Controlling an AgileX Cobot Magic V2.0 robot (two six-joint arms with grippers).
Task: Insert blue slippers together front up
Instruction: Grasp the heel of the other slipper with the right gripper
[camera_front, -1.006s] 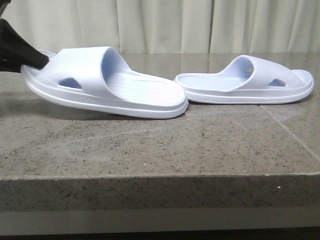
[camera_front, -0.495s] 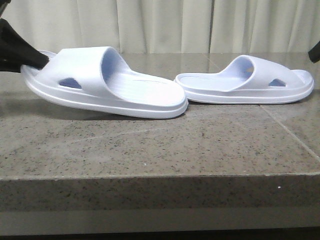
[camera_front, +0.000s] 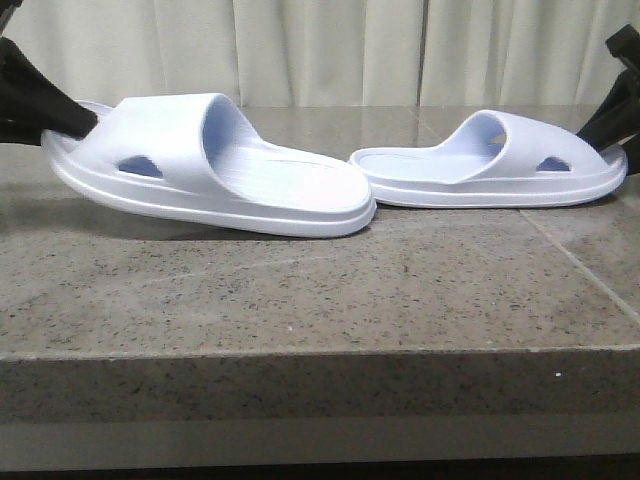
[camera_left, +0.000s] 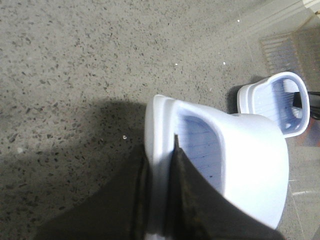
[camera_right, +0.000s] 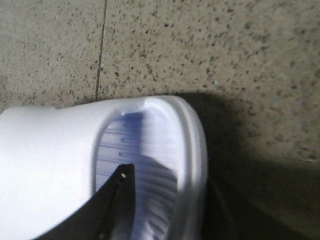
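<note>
Two pale blue slippers lie heel to heel on the stone table. The left slipper (camera_front: 250, 175) is tilted, its toe end raised and its heel touching the table. My left gripper (camera_front: 60, 118) is shut on that slipper's toe rim; in the left wrist view the gripper (camera_left: 160, 145) pinches the rim of the slipper (camera_left: 250, 160). The right slipper (camera_front: 470, 170) lies flat. My right gripper (camera_front: 610, 120) is open at its toe end. In the right wrist view that gripper (camera_right: 172, 190) straddles the slipper's (camera_right: 45, 150) toe rim, one finger (camera_right: 125, 180) over the ribbed footbed.
The grey speckled stone table (camera_front: 300, 290) has its front edge close to the camera and a seam (camera_front: 580, 260) running at the right. A pale curtain (camera_front: 330, 50) hangs behind the table. The right slipper (camera_left: 275, 102) also shows in the left wrist view.
My right gripper has come in from the right and dropped to the right slipper's toe end. The left gripper and both slippers have not moved.
</note>
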